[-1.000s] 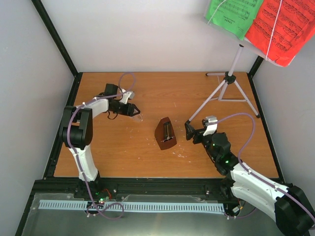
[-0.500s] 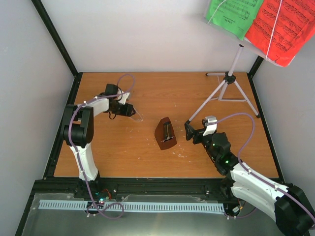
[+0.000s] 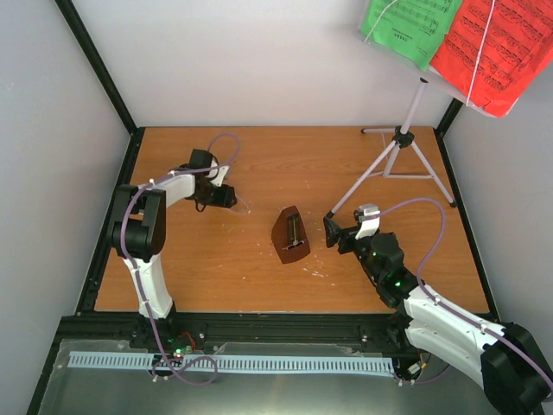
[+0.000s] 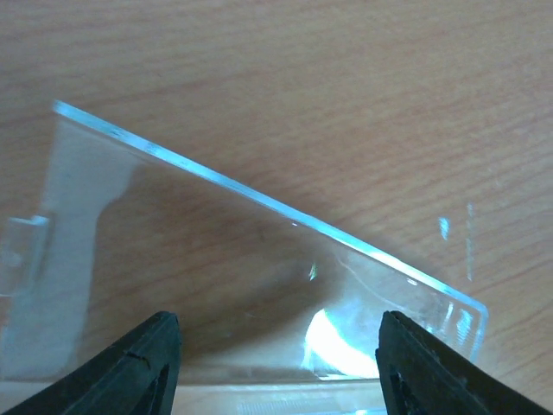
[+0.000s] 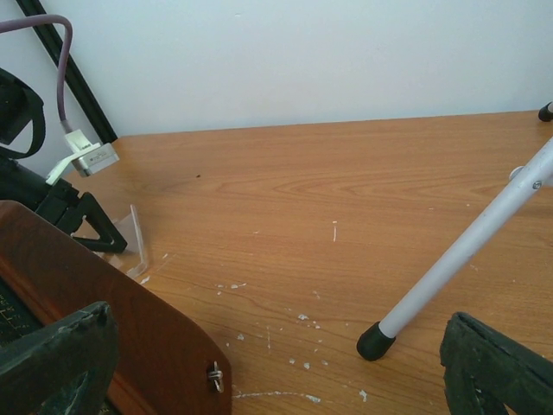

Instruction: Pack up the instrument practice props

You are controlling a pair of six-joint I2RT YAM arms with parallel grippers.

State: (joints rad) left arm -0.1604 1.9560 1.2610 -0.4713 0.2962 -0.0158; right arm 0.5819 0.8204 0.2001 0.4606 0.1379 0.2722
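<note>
The dark brown pyramid metronome (image 3: 291,235) stands mid-table without its cover; it also fills the lower left of the right wrist view (image 5: 86,320). The clear cover (image 4: 216,259) lies on the wood just ahead of and between my left gripper's (image 4: 276,372) open fingers; it is faint in the top view (image 3: 243,206). My left gripper (image 3: 226,197) is low over it. My right gripper (image 3: 331,232) is open and empty, between the metronome and a leg of the white tripod music stand (image 3: 399,147). The green sheet (image 3: 410,26) and the red sheet (image 3: 492,47) sit on the stand's plate.
The tripod leg (image 5: 467,251) with its black foot (image 5: 376,341) stands just ahead-right of my right gripper (image 5: 276,380). White flecks dot the wooden table (image 3: 259,268). Black frame posts and grey walls enclose the table.
My left gripper has drawn slightly left and settled closer over the clear cover. The right arm, metronome and stand have not moved.
</note>
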